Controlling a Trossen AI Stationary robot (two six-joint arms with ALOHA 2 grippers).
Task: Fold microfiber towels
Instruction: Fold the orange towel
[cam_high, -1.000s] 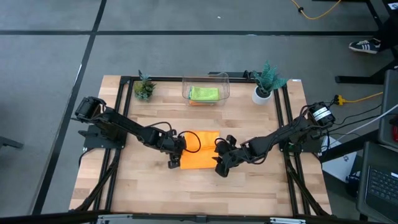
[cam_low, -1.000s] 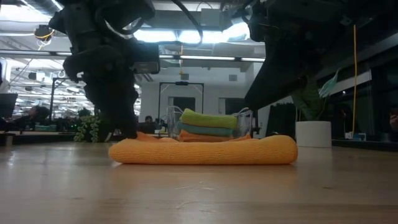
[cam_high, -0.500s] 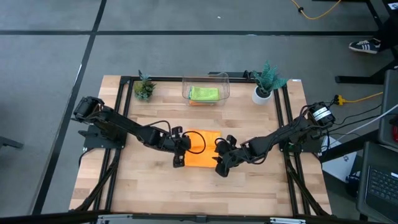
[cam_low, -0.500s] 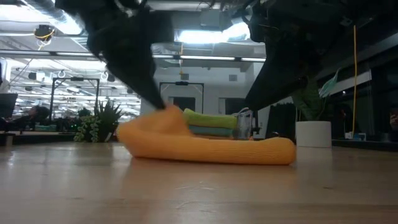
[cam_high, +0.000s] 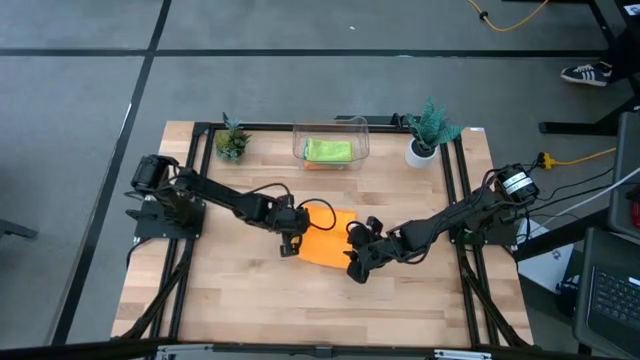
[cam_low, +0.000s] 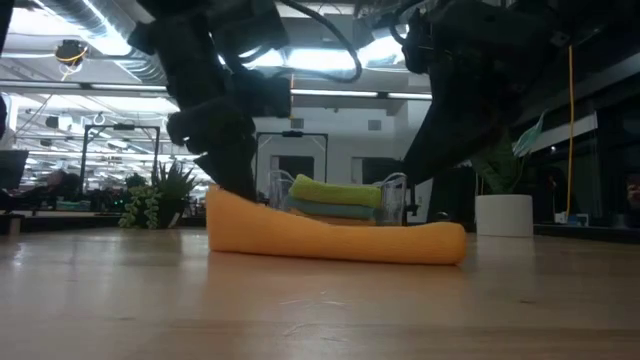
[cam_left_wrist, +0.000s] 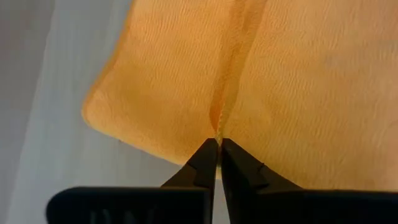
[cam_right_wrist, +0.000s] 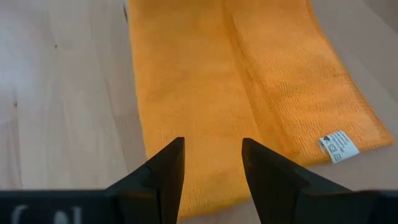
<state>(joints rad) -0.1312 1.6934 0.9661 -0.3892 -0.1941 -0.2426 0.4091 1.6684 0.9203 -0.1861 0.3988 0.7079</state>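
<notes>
An orange microfiber towel (cam_high: 325, 240), folded into a strip, lies mid-table, with a white label (cam_right_wrist: 339, 144) at one corner. My left gripper (cam_high: 291, 243) is shut on its left end, which stands raised (cam_low: 225, 205). My right gripper (cam_high: 356, 265) is open above the towel's near right part (cam_right_wrist: 236, 81), its fingers apart over the cloth. I cannot tell whether they touch it. A lime green towel (cam_high: 328, 150) lies on top of a teal one (cam_low: 340, 210) in the clear bin (cam_high: 296, 140) at the far edge. My left gripper pinches the orange towel's left edge (cam_left_wrist: 216, 127) between its two fingertips (cam_left_wrist: 205, 162), slanting down from above on the table's left. The cloth puckers into a crease at the pinch. That end is lifted off the table. The right end (cam_low: 440, 245) rests on the wood.
Two small potted plants (cam_high: 232, 140) (cam_high: 428, 125) stand either side of the bin at the far edge. Bare wood (cam_high: 320, 300) lies toward the near edge. A black frame (cam_high: 190, 200) borders the table's sides.
My left gripper has shut on the orange towel's left edge, risen a little and moved toward the table's right. The towel's left end has lifted and come slightly rightward. Its right end has stayed on the table.
</notes>
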